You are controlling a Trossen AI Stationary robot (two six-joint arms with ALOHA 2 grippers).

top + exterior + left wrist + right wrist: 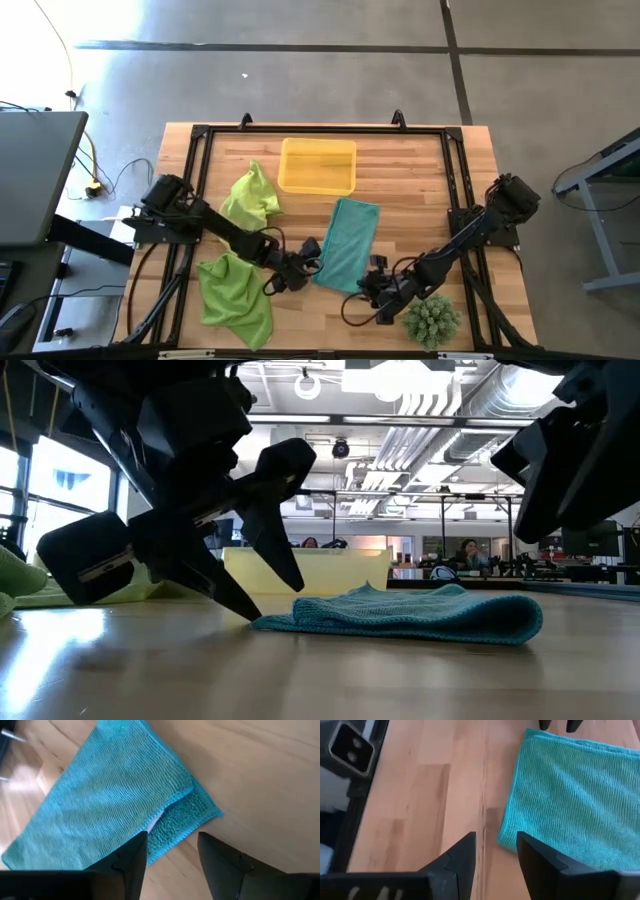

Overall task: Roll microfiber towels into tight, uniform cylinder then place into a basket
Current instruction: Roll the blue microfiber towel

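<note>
Claws, two, both spread, gripping nothing.
Left claw [312, 257] and right claw [368, 283] flank near end of folded teal towel [348, 243] on counter [400, 180]; green towels [250, 197] lie left; yellow basket [318, 166] beyond.

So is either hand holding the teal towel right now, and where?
Nothing is held. The left hand and right hand are both open at corners of the folded teal towel, gripping nothing.

The teal towel [105, 795] is ribbed, matt cloth with a fluffier underside; the surface [430, 795] is smooth, faintly glossy wood — the basket [318, 166], translucent yellow plastic.
</note>
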